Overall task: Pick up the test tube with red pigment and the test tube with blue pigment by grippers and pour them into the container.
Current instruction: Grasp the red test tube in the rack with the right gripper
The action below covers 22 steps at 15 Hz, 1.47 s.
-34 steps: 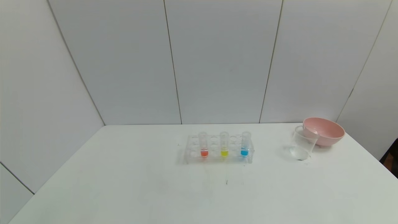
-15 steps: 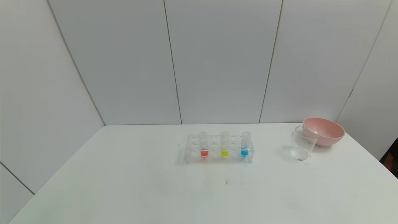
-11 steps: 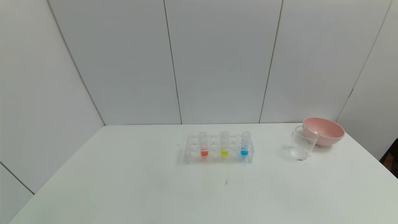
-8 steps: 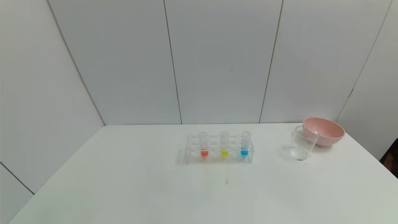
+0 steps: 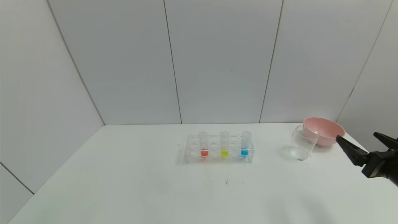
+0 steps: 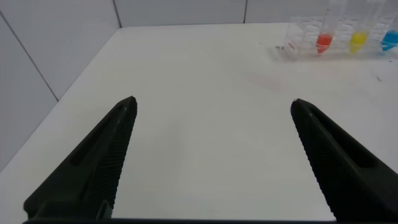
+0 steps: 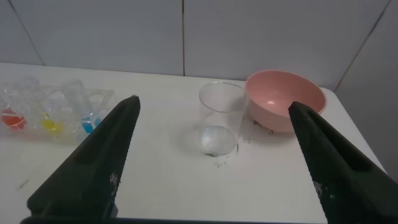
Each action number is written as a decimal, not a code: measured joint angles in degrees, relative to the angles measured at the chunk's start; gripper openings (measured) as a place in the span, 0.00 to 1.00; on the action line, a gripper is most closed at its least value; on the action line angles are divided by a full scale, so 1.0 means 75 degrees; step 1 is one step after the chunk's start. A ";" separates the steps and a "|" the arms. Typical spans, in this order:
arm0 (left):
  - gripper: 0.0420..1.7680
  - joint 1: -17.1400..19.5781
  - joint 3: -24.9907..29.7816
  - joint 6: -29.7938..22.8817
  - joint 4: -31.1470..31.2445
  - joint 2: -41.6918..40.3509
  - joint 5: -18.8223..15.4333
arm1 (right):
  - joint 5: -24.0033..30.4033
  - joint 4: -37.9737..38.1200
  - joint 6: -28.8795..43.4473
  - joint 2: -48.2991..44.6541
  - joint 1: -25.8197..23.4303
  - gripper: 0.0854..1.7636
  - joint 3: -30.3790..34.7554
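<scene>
The right gripper [image 5: 362, 141] is at the right edge of the table [image 5: 124, 186], fingers spread wide and holding nothing, near the pink bowl [image 5: 325, 130] and the clear cup [image 5: 302, 143]. The left gripper [image 6: 211, 118] hangs over the near-left part of the table, also wide open and empty. The red tube [image 5: 203, 144] and blue tube [image 5: 245, 143] stand upright in the clear rack [image 5: 217, 149], with a yellow tube [image 5: 224, 144] between them. The blue tube is nearest the right arm, so it probably goes first. Approach level, straddle the glass above the rack top, close gently, then lift straight up so the neighbouring tube is not knocked
</scene>
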 joint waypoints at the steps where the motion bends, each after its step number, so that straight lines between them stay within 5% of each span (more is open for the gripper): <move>1: 1.00 0.0000 0.0000 0.0000 0.0003 0.0003 0.0000 | -0.0237 -0.0774 0.0026 0.0619 0.0263 0.97 0.0177; 4: 1.00 0.0000 0.0000 0.0000 0.0000 0.0003 0.0000 | -0.1138 -0.2367 0.0102 0.2085 0.1308 0.97 0.0644; 8: 1.00 0.0000 0.0000 0.0000 0.0000 0.0000 0.0000 | -0.2765 -0.2635 0.0517 0.3051 0.3361 0.97 0.0668; 12: 1.00 0.0000 0.0000 0.0000 -0.0003 0.0003 0.0000 | -0.4221 -0.2672 0.0647 0.3794 0.5307 0.97 -0.0231; 22: 1.00 0.0000 0.0000 0.0000 0.0000 0.0000 0.0000 | -0.4341 -0.1347 0.0497 0.5307 0.6732 0.97 -0.3200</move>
